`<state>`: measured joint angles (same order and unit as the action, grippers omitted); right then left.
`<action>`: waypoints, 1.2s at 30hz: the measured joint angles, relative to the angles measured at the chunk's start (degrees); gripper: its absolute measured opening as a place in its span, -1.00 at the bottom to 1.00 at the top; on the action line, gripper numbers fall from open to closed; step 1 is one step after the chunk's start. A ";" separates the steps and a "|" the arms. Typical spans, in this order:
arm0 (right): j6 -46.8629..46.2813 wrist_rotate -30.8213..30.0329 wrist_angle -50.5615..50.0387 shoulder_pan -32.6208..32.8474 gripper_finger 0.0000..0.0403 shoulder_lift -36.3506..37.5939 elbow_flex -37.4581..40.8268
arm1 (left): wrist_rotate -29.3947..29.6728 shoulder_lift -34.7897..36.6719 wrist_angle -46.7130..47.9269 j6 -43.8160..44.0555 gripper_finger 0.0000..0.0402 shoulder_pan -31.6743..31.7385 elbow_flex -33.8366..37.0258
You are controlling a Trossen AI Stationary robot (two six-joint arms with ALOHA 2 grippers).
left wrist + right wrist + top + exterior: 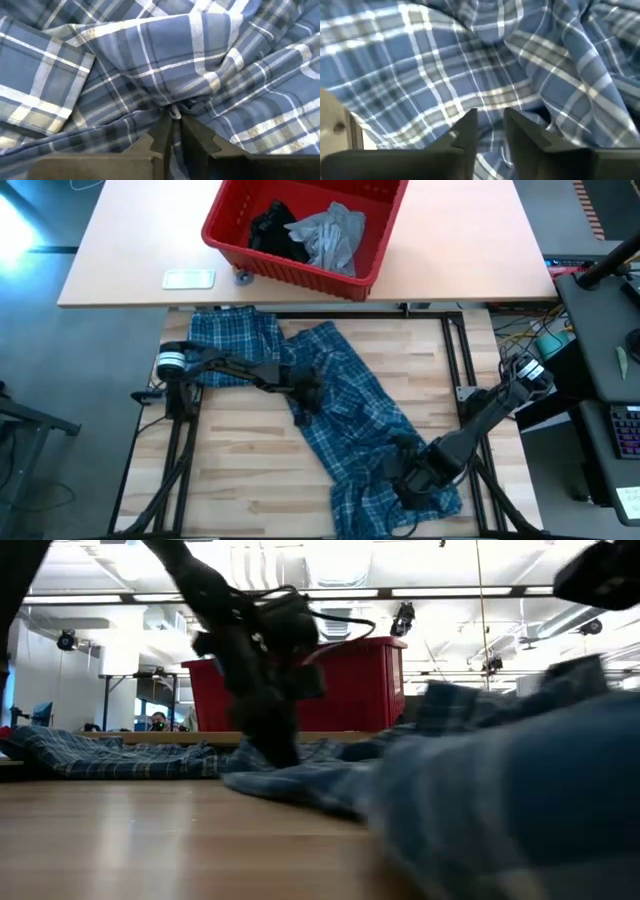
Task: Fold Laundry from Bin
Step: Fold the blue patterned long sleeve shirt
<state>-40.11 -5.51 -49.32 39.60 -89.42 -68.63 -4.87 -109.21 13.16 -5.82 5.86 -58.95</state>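
Left gripper (172, 117) jaws pinch a fold of the plaid shirt (345, 405) mid-table; right gripper (490, 125) jaws stand slightly apart over cloth near the front right corner, grip uncertain. Step judged: spreading the shirt flat; next calls for pulling the fabric taut. Grey T-shirt (330, 232) and black garment (272, 228) lie in the red bin (300, 272); no writing legible

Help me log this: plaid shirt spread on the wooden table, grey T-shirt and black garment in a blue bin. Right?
Not quite: the bin is red, as the high view shows. The plaid shirt does lie on the wooden table, and the grey T-shirt and black garment are in the bin.
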 joint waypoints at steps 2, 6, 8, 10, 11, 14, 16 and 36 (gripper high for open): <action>0.18 -1.01 5.93 -0.95 -0.42 -0.77 1.09 | 1.88 3.17 -1.25 2.51 -0.91 -0.60 2.66; 1.16 4.32 19.87 -2.28 -0.32 -6.11 6.65 | 3.92 6.61 -1.31 5.41 -0.93 -1.72 5.72; 2.49 10.80 20.65 -2.42 -0.36 -8.96 9.26 | 4.80 6.87 -2.20 7.08 -0.94 -2.46 6.83; 3.47 14.24 18.19 -2.50 -0.46 -9.94 10.89 | 5.69 6.69 -3.34 9.08 -0.94 -3.89 7.88; 3.76 15.18 13.89 -2.59 -0.52 -10.13 11.65 | 5.89 6.28 -4.07 10.37 -0.94 -4.84 8.26; 8.40 13.21 -4.12 -3.51 -0.73 -9.21 13.23 | 5.94 5.09 -6.46 15.09 -0.94 -8.78 8.55; 12.61 9.09 -12.88 -5.11 -0.88 -7.75 14.41 | 5.88 4.35 -8.53 18.92 -0.94 -12.12 8.39; -10.20 -0.49 -3.63 -8.34 -0.96 12.16 16.24 | 8.41 8.49 9.43 21.16 -0.99 -9.76 -7.94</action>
<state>-50.31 -6.00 -52.95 31.27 -77.26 -52.39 3.54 -100.71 22.58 15.34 -3.90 -66.89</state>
